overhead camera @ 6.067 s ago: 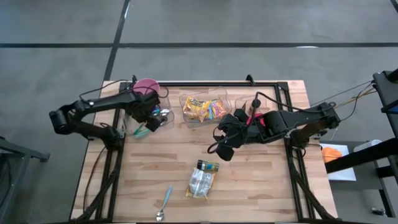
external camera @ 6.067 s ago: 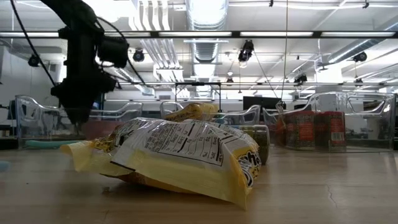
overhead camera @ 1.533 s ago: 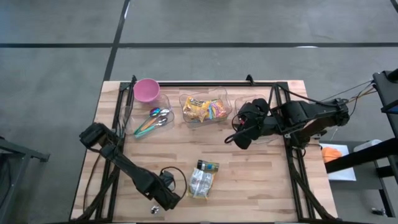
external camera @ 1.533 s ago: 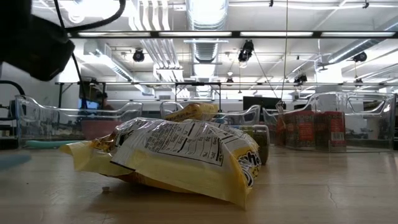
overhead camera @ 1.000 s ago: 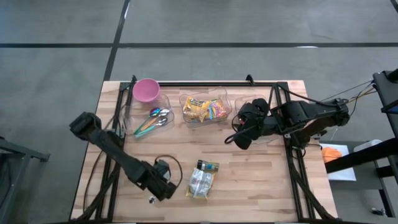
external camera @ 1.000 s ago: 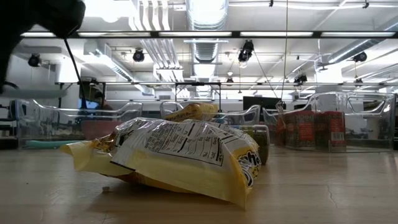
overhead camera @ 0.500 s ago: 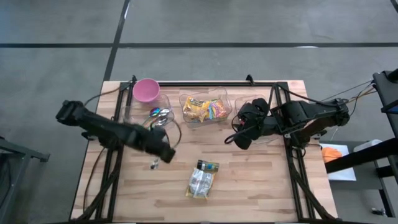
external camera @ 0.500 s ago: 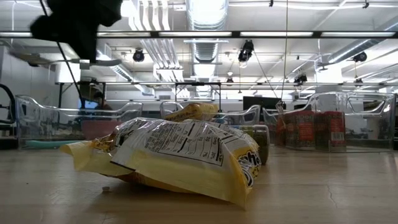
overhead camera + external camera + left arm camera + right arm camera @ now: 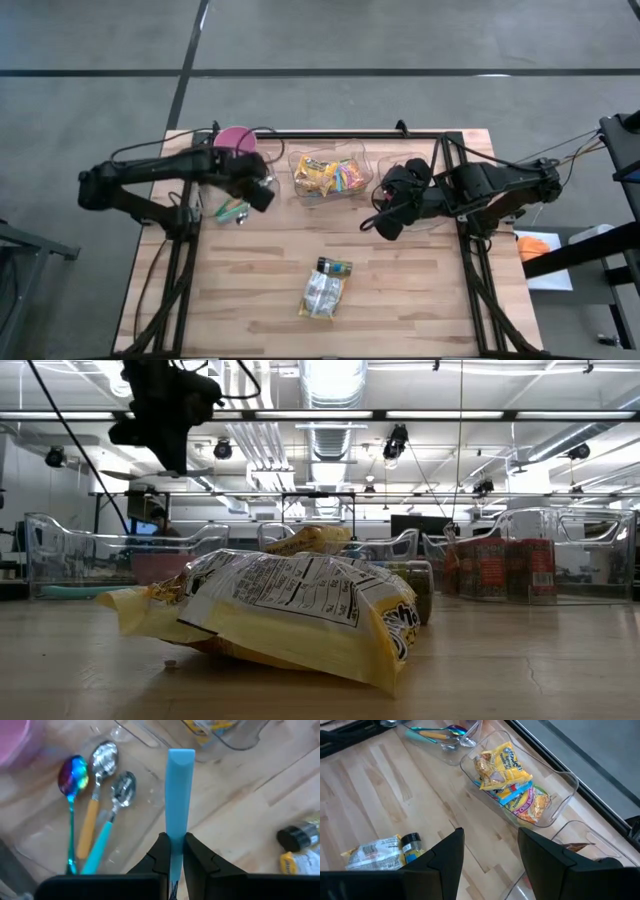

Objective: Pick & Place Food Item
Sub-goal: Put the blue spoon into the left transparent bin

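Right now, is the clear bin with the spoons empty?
No. The clear bin holds three spoons lying flat, seen from the left wrist camera.

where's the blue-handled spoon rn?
In the left gripper, clamped by its blue handle. The high view puts it at the table's back left, over the clear utensil tray, beside the pink bowl.

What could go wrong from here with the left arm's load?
1. The left pincer pinches only the middle of the blue spoon, so it may swing or slip.
2. The clear tray below already holds three spoons; dropped at an angle, this one could catch the rim and fall outside.
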Action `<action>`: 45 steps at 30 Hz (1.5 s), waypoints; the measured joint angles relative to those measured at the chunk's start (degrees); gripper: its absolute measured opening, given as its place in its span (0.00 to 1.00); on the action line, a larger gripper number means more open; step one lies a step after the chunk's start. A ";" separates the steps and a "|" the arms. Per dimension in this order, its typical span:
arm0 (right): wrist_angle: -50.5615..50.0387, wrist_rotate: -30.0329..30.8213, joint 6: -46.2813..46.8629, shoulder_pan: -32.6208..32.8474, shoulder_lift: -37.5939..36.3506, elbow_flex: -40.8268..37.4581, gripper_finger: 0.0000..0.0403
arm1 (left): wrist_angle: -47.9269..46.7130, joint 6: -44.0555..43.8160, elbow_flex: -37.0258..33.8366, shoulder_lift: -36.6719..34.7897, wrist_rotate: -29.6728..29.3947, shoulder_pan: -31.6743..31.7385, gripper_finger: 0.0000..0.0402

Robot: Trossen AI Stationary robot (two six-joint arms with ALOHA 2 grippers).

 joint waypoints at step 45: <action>4.53 0.03 0.91 -0.02 0.39 0.00 0.45 | 1.81 38.30 -8.55 12.89 4.29 22.87 0.07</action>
